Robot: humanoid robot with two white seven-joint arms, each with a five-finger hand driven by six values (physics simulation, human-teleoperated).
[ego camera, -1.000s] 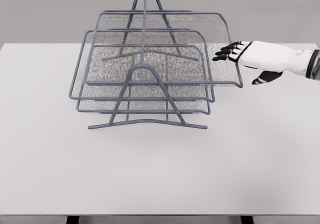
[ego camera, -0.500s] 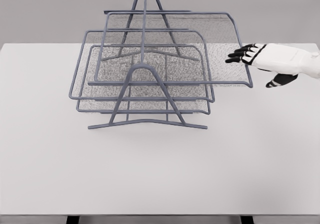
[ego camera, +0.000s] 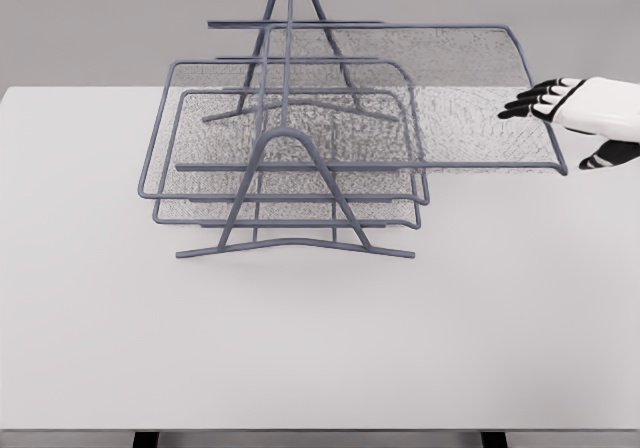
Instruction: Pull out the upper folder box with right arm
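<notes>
1. Three grey wire-mesh trays sit in a grey wire rack with A-shaped end frames, which stands on the far half of a plain white table.
2. Uppermost of them, the grey mesh upper folder box sticks out well to the right of the rack, its right end hanging over the table with nothing under it; its left part is between the rack's frames.
3. Below it, the middle mesh tray and the lowest mesh tray lie within the rack, both reaching a little past its left side.
4. At the right edge of the picture, the white right hand with black fingers is at the right end of the upper folder box.
5. Its black fingertips reach over the tray's right rim and lie on or just above the mesh, close together and slightly bent; the thumb points down outside the rim, near the tray's near-right corner.
6. Whether the fingers actually press on the wire cannot be told; they look hooked over the rim rather than clamped around it.
</notes>
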